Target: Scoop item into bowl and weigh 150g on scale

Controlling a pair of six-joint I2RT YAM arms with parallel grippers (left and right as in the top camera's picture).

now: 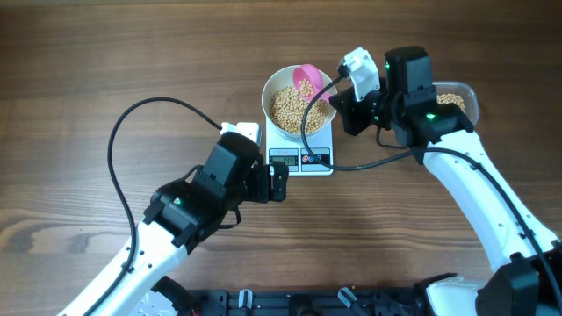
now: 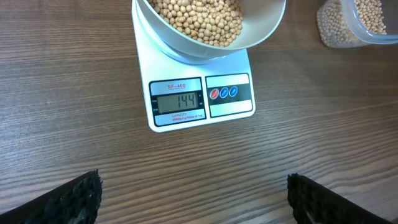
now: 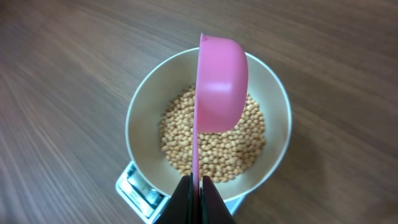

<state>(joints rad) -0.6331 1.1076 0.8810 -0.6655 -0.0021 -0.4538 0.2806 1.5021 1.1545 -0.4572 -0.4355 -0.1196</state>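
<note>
A white bowl point(image 1: 269, 91) holding tan beans point(image 1: 292, 109) stands on the white scale point(image 1: 300, 160). In the left wrist view the scale point(image 2: 186, 124) shows 144 on its display, below the bowl point(image 2: 264, 32) and its beans point(image 2: 199, 18). My right gripper point(image 3: 194, 194) is shut on the thin handle of a pink scoop point(image 3: 221, 81). The scoop is turned on its side over the beans point(image 3: 214, 146) in the bowl point(image 3: 138, 115). From overhead the scoop's cup hangs inside the bowl's far rim. My left gripper point(image 2: 193, 193) stands open over bare table just in front of the scale.
A clear plastic tub point(image 1: 463, 98) with more beans sits right of the scale, behind my right arm. The left wrist view shows the tub point(image 2: 357, 25) at the top right. A black cable loops across the table on the left point(image 1: 132, 132).
</note>
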